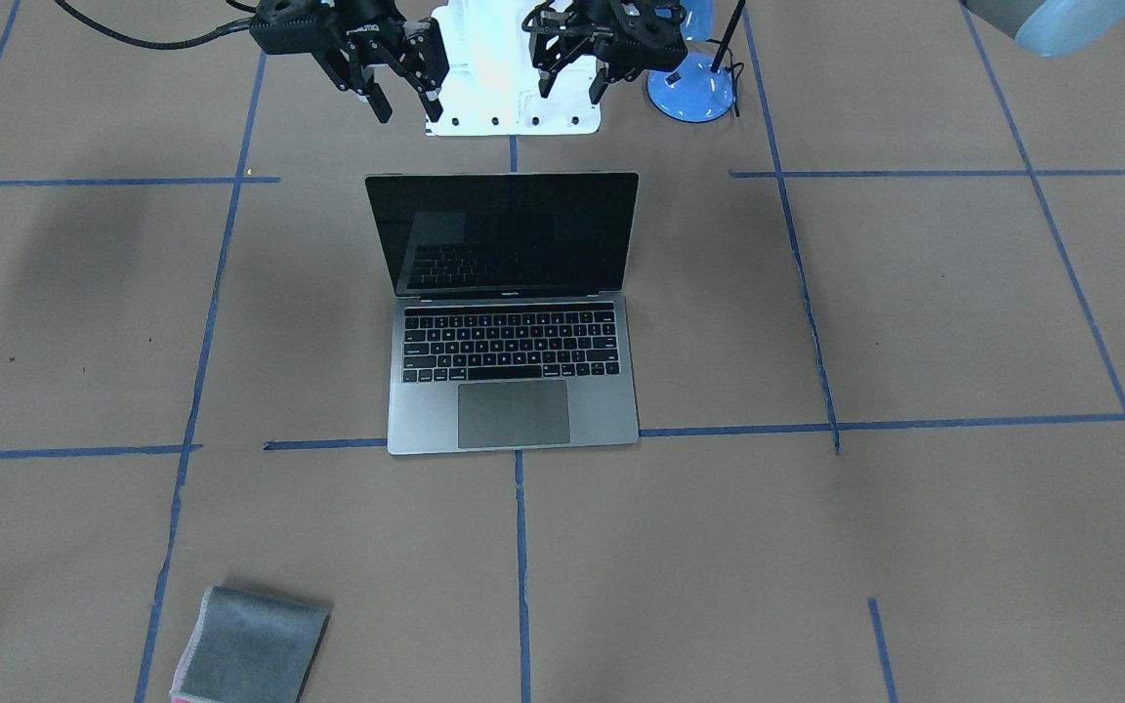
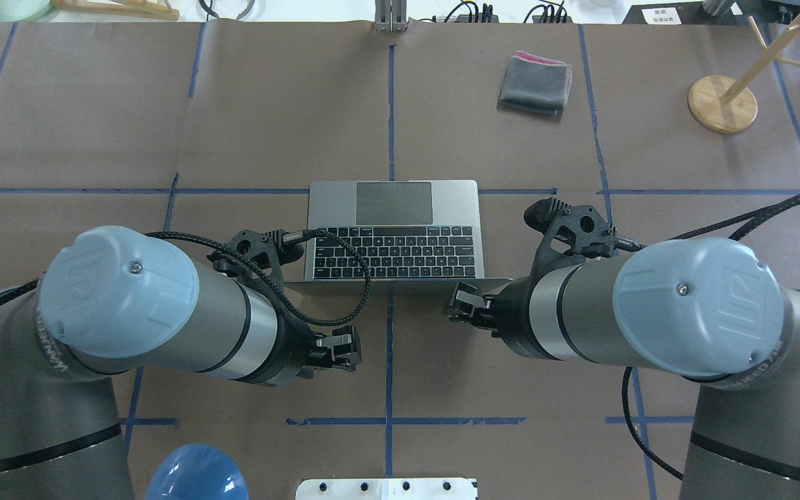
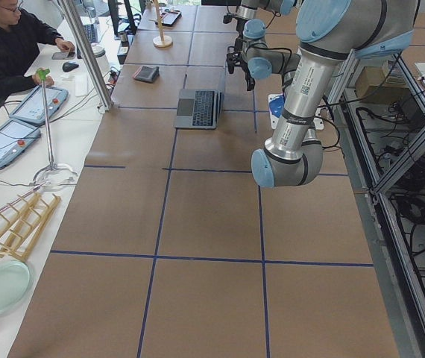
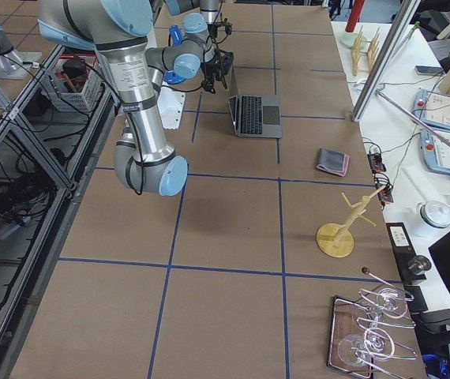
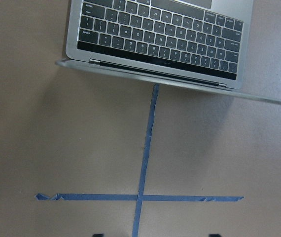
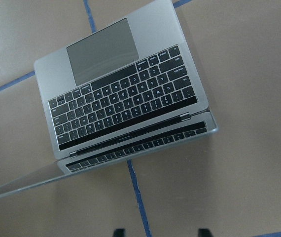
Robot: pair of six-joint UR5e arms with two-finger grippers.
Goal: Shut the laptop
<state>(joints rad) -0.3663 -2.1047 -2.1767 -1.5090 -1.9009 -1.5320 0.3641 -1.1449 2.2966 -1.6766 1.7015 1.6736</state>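
The space-grey laptop (image 1: 514,415) stands open in the middle of the table, its black screen (image 1: 504,234) upright and facing away from me. It also shows in the overhead view (image 2: 393,201), the left wrist view (image 5: 160,34) and the right wrist view (image 6: 121,98). My left gripper (image 1: 572,90) hangs open and empty above the table behind the lid, on its left (image 2: 337,347). My right gripper (image 1: 406,100) hangs open and empty behind the lid, on its right (image 2: 466,305). Neither touches the laptop.
A folded grey cloth (image 2: 535,83) lies at the far right of the laptop. A wooden stand (image 2: 723,104) is further right. A blue lamp base (image 1: 689,93) and my white base plate (image 1: 514,98) sit behind the grippers.
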